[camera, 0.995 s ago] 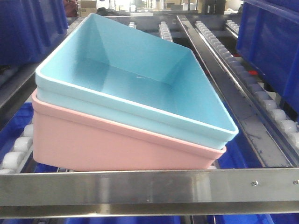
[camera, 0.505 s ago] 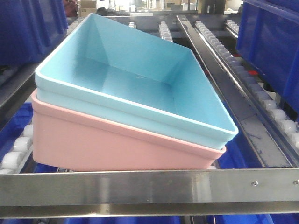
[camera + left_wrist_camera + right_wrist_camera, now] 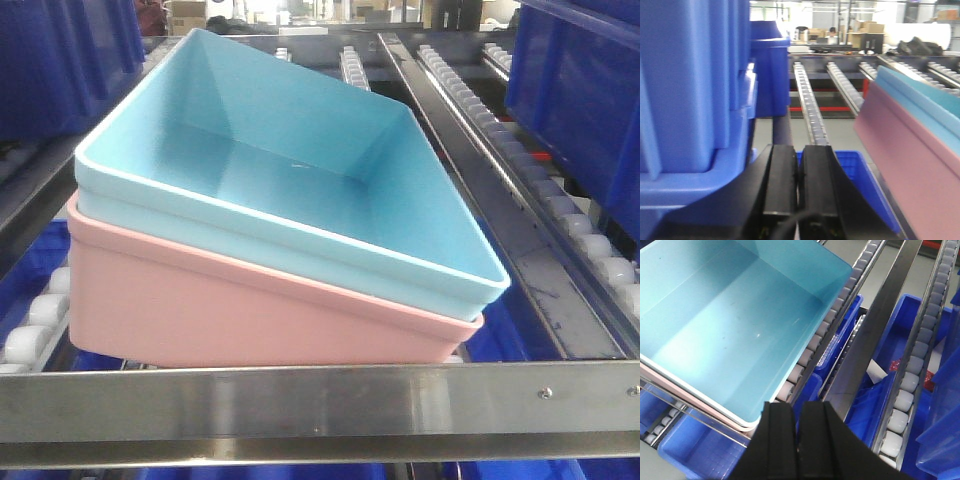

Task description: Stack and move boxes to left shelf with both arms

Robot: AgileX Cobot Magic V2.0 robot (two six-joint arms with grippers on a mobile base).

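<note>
We see the light blue open-topped plastic bin (image 3: 735, 320) nested in the salmon pink plastic bin (image 3: 700, 402), resting on white rollers (image 3: 812, 342). Our right gripper (image 3: 799, 440) hangs beside their corner, its black fingers pressed together.

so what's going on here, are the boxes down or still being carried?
Down, it looks like. The light blue bin is nested in the salmon pink bin, and the stack sits on the roller shelf just behind its front rail, skewed to the lanes. Neither arm holds it: the left tool is shut beside the pink wall, and the right tool is shut above the stack's near corner, both gripping nothing.
</note>
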